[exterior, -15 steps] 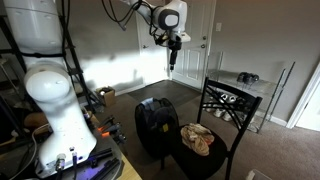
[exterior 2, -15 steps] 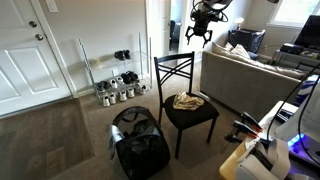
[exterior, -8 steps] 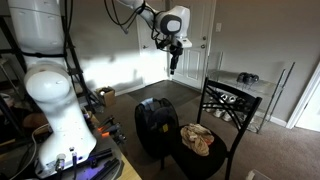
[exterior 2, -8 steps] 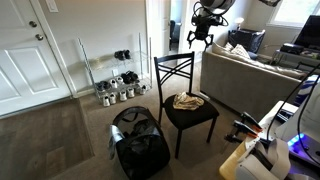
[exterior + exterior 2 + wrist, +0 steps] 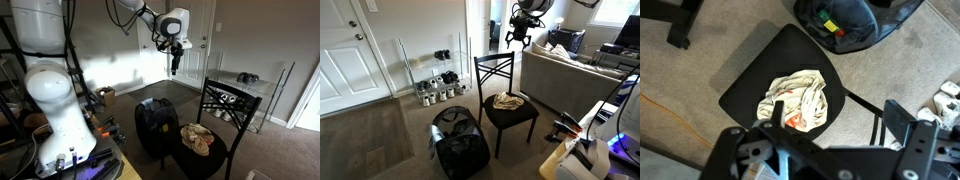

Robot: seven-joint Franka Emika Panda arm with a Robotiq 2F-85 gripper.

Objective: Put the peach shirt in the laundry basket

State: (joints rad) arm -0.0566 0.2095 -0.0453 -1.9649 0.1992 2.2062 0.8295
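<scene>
1. The robot's black two-finger gripper (image 5: 520, 40) is hanging high in the air, well above the black metal chair (image 5: 522, 116); it is also showing in an exterior view as the gripper (image 5: 174, 66) pointing downward.
2. Its fingers are standing spread apart with nothing between them, so it is gripping nothing.
3. The crumpled peach fabric shirt (image 5: 798, 100) is lying on the chair's dark seat, roughly mid-seat, well below the gripper; both exterior views are showing the shirt (image 5: 197, 139) (image 5: 506, 100).
4. An orange-red patch is showing among the shirt's folds in the wrist view.
5. The black soft-sided laundry basket (image 5: 460, 146) is sitting on the grey carpet (image 5: 380, 140) just beside the chair; in the wrist view the basket (image 5: 845, 20) is showing green and red bits inside.
6. Shirt and basket are lying apart, not touching.
7. A low rack of shoes (image 5: 438, 86) is standing behind the chair, a grey sofa (image 5: 570, 75) beside it, and a white panelled door (image 5: 355, 50) further off.
</scene>
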